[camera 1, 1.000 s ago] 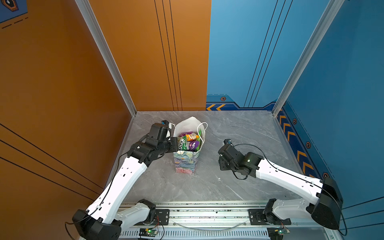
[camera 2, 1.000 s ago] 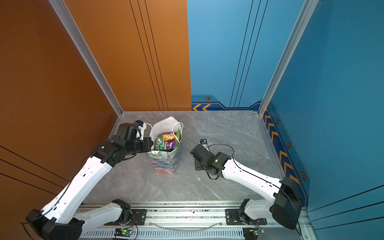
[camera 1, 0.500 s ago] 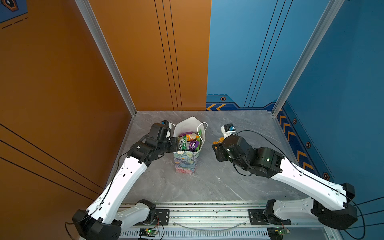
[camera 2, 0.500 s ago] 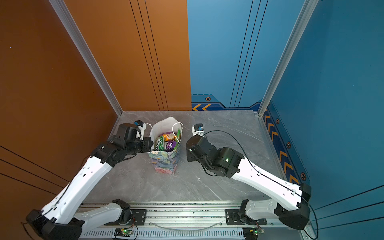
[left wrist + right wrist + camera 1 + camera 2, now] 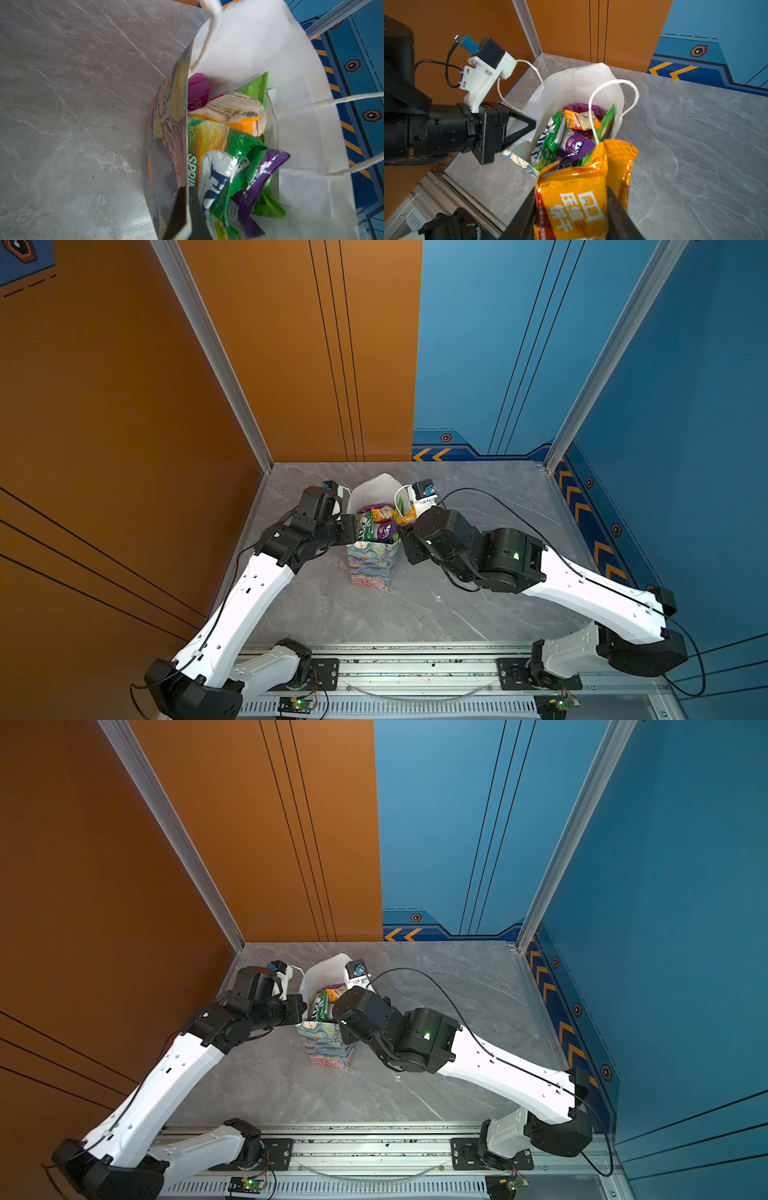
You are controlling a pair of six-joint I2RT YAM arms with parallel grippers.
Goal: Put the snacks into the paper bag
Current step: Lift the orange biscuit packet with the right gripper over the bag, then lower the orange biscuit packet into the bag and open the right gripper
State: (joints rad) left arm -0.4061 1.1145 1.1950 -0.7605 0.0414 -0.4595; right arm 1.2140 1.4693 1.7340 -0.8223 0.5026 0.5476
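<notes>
- The left gripper, black with triangular fingers, is closed tight on the left wall of the bag just below the rim. The paper is pinched between its fingers.
- The paper bag is a small upright gift bag, pastel floral outside and white inside. It stands open-mouthed on the grey marble-patterned tabletop.
- Inside the bag, against its left wall, stands a green crinkly plastic packet with white and blue lettering.
- Just right of it in the bag lies a purple plastic packet.
- Towards the bag's far wall a small orange-and-white packet rests on top of the pile. The end of a magenta packet shows behind it.
- The right gripper is at the bag's right side, clamped on an orange foil packet with white Chinese characters, one dark finger on each face.
- The packet's free end reaches over the bag's right rim, above the packets already inside. Whether it touches the rim cannot be told.
</notes>
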